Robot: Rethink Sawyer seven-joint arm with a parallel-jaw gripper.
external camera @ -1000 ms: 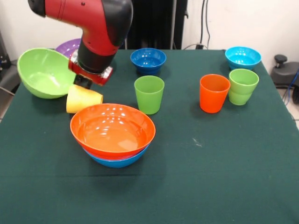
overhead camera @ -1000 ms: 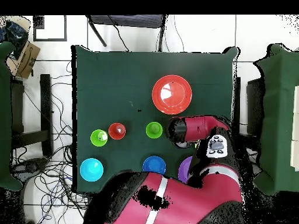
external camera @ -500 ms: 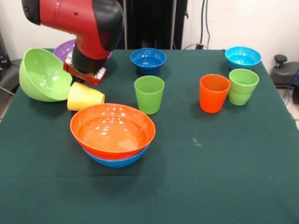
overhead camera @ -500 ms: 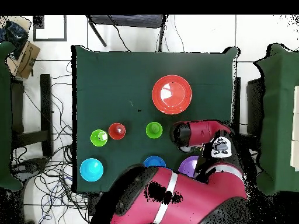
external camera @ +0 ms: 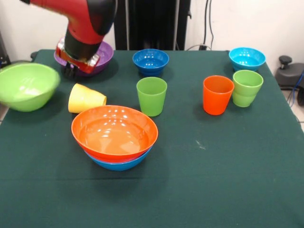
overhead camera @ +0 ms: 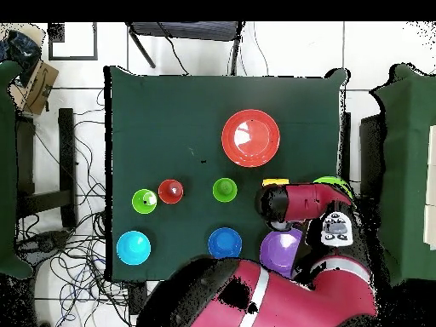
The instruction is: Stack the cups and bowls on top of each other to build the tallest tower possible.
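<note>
Since the earlier frame the arm has pulled back toward the far left corner of the desk (external camera: 228, 171), and the lime green bowl (external camera: 26, 86) has gone from a steep tilt beside the arm to sitting upright at the left edge of the desk, now free of the arm. In the front view the end effector (external camera: 71, 70) hangs over the near rim of the purple bowl (external camera: 102, 56); its dark tips are only partly visible under the red wrist plate, so I cannot tell how far it is open, and nothing is seen held in it.

Just in front of the end effector the yellow cup (external camera: 85, 99) lies on its side, with its mouth pointing to the left. The lime green bowl stands to the left of the end effector and a little nearer the camera, apart from the yellow cup. Further in front, the tower (external camera: 114, 137) is only two bowls: the orange bowl (external camera: 114, 130) nested in the blue bowl (external camera: 118, 164).

To the right of the end effector stand the dark blue bowl (external camera: 150, 61) and the green cup (external camera: 152, 96). Well apart on the right are the orange cup (external camera: 218, 94) and the light green cup (external camera: 247, 87) just beside each other, with the turquoise bowl (external camera: 246, 58) behind them
</note>
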